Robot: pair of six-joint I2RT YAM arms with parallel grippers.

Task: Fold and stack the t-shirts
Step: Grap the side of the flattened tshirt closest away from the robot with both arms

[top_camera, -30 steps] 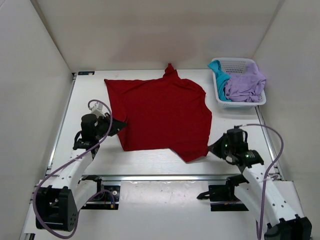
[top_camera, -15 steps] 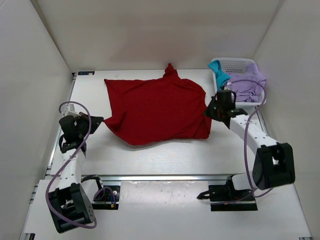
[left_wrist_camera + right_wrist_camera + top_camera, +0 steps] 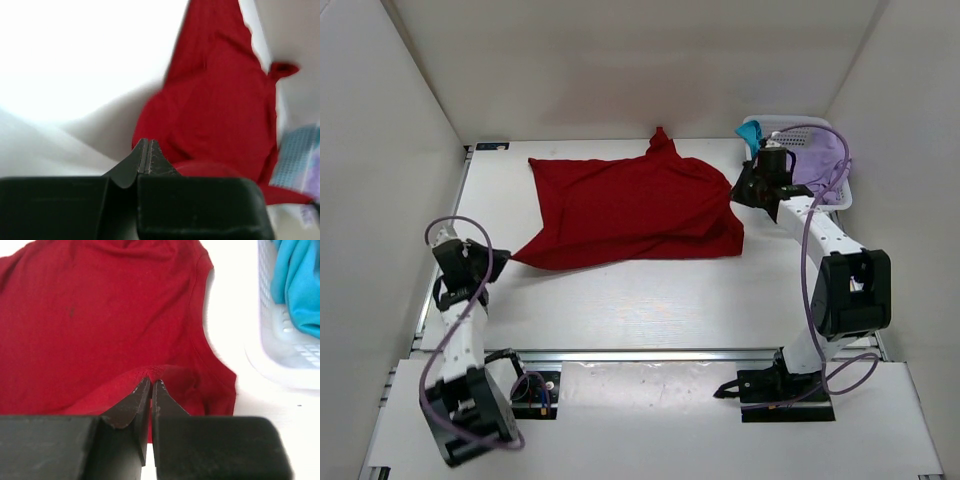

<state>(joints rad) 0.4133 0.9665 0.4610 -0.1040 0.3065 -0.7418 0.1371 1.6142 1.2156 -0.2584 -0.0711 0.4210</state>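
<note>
On the worktop (image 3: 640, 300) the deep red short-sleeved fabric t-shirt (image 3: 640, 205) is spread mid-way, with its near hem being folded towards the far side. The left hand (image 3: 144, 152) is clamped on the near-left corner, out at the left edge. The right hand (image 3: 151, 384) is pinched on the red hem just beside the white plastic mesh basket (image 3: 280, 360) at far right, where the teal-turquoise t-shirt (image 3: 297, 285) and pale lavender t-shirt (image 3: 820, 160) are heaped. For a clean fold, both corners should be carried far together, cloth kept taut, and the hem laid square on the shoulders before release. Versus a second ago: the right corner has been taken from near-right up to the sleeve, while the left corner has been dragged left into a point, so the fold looks skewed.
</note>
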